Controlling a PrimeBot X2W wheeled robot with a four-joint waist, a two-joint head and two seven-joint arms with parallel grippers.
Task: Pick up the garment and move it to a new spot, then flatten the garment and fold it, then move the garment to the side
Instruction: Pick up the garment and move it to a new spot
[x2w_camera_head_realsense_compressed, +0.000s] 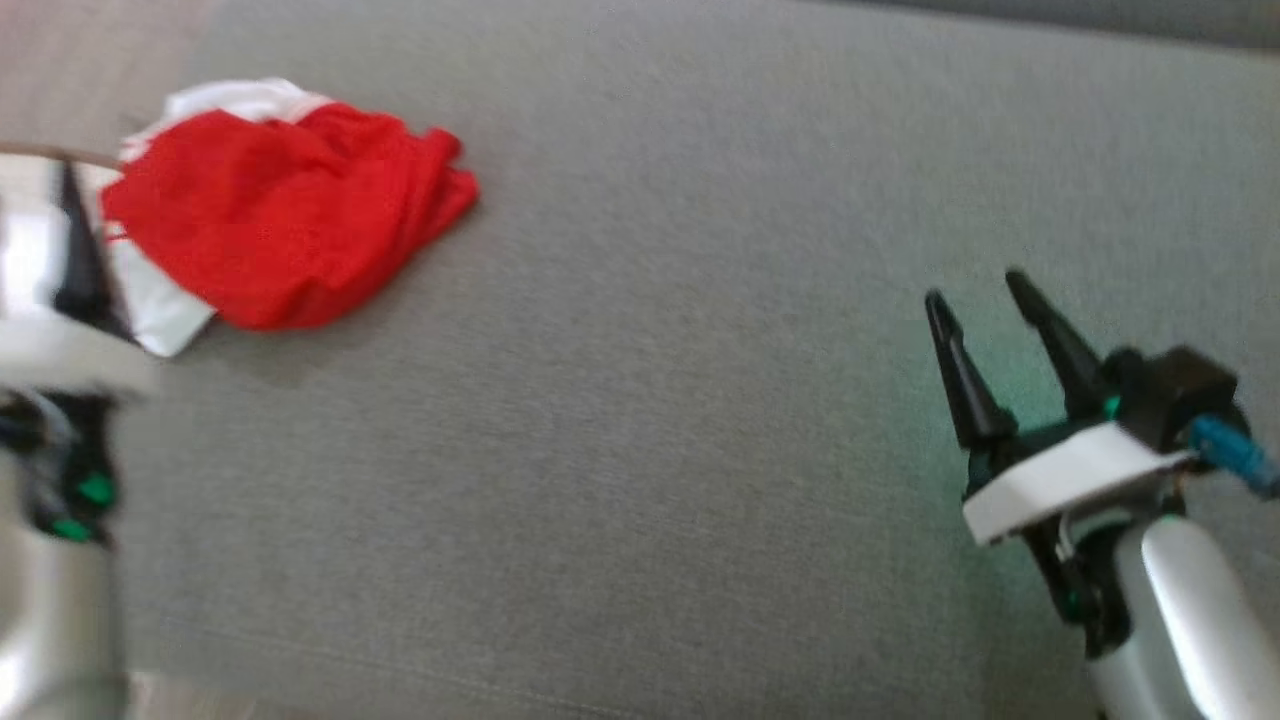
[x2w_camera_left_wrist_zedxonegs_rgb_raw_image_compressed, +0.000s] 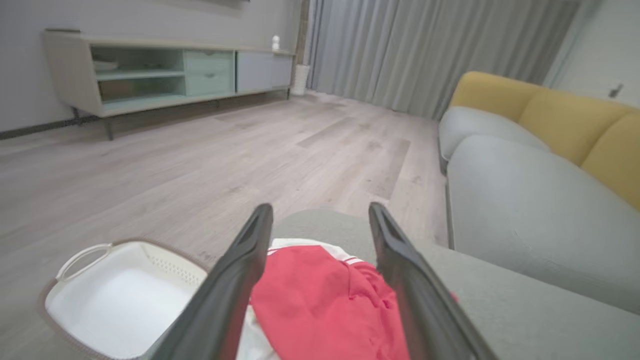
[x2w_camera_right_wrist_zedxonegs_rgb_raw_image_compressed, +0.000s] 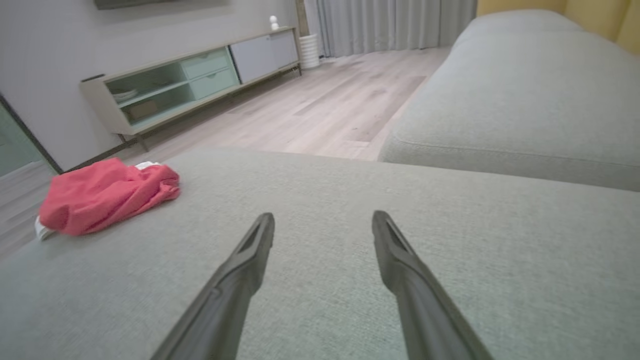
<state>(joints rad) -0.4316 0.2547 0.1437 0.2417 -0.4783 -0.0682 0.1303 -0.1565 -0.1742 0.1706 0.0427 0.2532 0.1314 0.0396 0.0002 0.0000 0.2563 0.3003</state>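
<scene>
Under the spread left pincer (x2w_camera_left_wrist_zedxonegs_rgb_raw_image_compressed: 320, 207), red garment (x2w_camera_left_wrist_zedxonegs_rgb_raw_image_compressed: 320, 300), right pincer (x2w_camera_head_realsense_compressed: 975, 286) well apart

Pale wood-plank floor (x2w_camera_left_wrist_zedxonegs_rgb_raw_image_compressed: 200, 165); low sideboard (x2w_camera_left_wrist_zedxonegs_rgb_raw_image_compressed: 165, 75) with green drawers against far grey wall (x2w_camera_left_wrist_zedxonegs_rgb_raw_image_compressed: 150, 20); grey curtains (x2w_camera_left_wrist_zedxonegs_rgb_raw_image_compressed: 425, 50) beyond; grey sofa (x2w_camera_left_wrist_zedxonegs_rgb_raw_image_compressed: 525, 210), yellow backrest (x2w_camera_left_wrist_zedxonegs_rgb_raw_image_compressed: 550, 115), at right.

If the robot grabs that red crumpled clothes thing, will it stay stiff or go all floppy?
Probably floppy: the red garment lies crumpled in soft folds. It likely weighs little, being thin cloth. It probably won't slide easily, since the grey cushion looks textured.
</scene>
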